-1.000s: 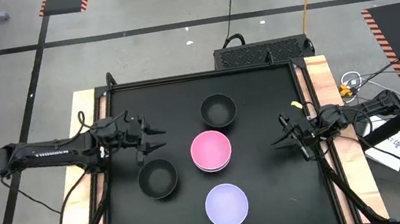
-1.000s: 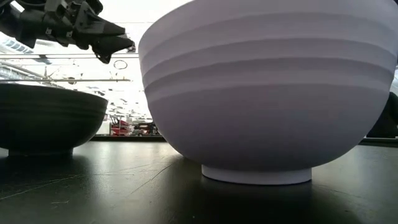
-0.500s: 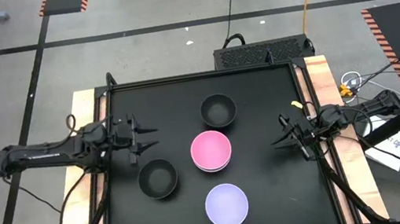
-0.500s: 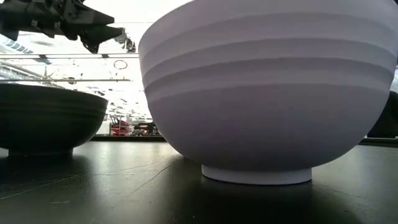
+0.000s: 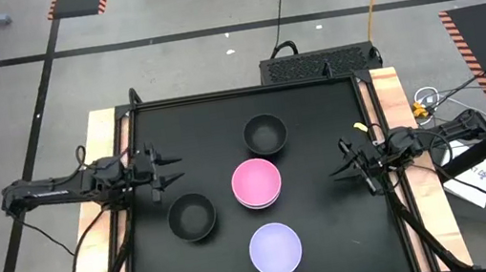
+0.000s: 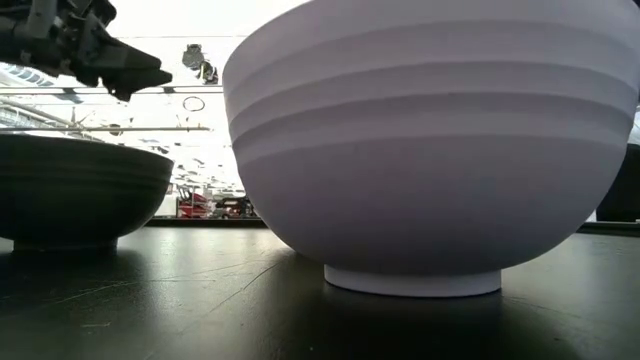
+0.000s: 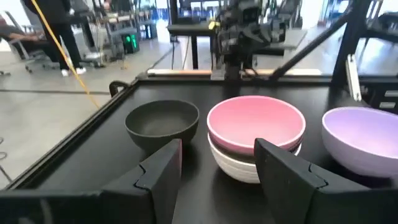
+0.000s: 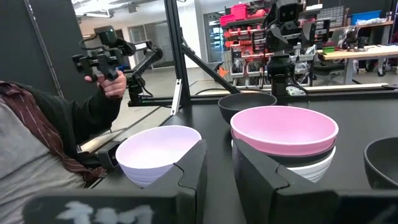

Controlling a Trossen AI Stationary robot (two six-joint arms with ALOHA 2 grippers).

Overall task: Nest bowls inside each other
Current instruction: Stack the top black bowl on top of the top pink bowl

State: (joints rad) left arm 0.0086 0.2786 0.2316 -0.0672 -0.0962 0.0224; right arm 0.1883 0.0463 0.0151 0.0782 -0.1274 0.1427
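Four bowl groups stand on their bases on the black table. A black bowl is farthest. A pink bowl tops a stack, with a dark bowl and a white bowl under it. Another black bowl sits near-left, and a lavender bowl nearest. My left gripper is open, above the table left of the stack. My right gripper is open, right of the stack.
Wooden strips border the table's left and right sides. A black box stands just behind the far edge. A person sits beyond the near side, holding a hand-held device. Bare tabletop lies between each gripper and the bowls.
My left gripper has drawn back toward the table's left edge, away from the near-left black bowl and the stack, staying open. The bowls and my right arm have kept still.
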